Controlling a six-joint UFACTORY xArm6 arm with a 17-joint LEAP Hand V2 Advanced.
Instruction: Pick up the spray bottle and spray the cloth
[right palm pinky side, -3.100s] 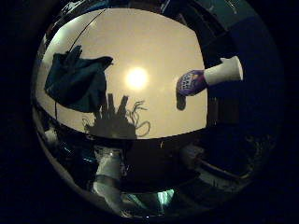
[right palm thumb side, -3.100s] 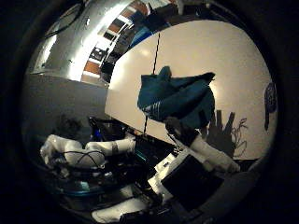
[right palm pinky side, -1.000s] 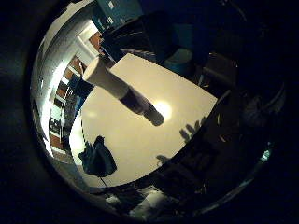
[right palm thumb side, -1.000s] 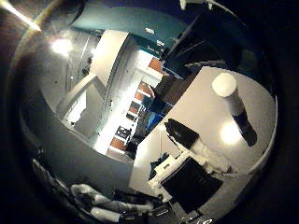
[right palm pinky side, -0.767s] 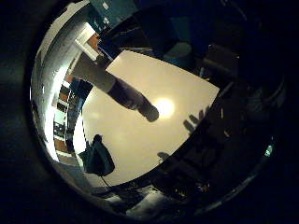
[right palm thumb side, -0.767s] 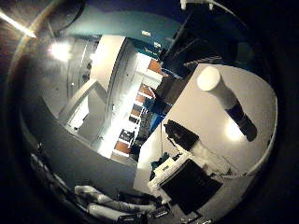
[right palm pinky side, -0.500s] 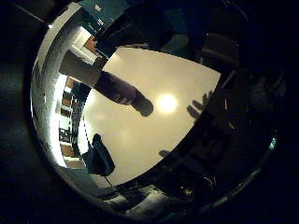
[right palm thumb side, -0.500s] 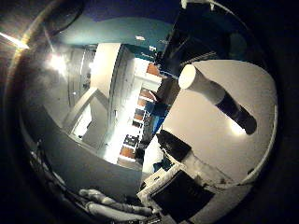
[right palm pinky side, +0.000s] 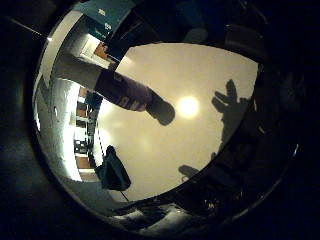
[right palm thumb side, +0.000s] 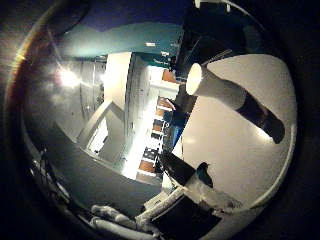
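Observation:
The spray bottle, white with a purple label, stands on the pale table next to a bright spot of reflected light. The right thumb side palm view shows it too, a little away from the palm. The dark teal cloth lies crumpled near the table's edge, away from the bottle. White and black parts of my hand reach in at the rim of the thumb side view. Its shadow on the table shows spread fingers. The hand is open and holds nothing.
Beyond the table's edge are room walls, shelving and a bright ceiling light. Dark furniture stands past the table's far side.
The camera has swung and come nearer to the bottle, which now fills more of each view. The bottle and cloth have stayed where they were on the table.

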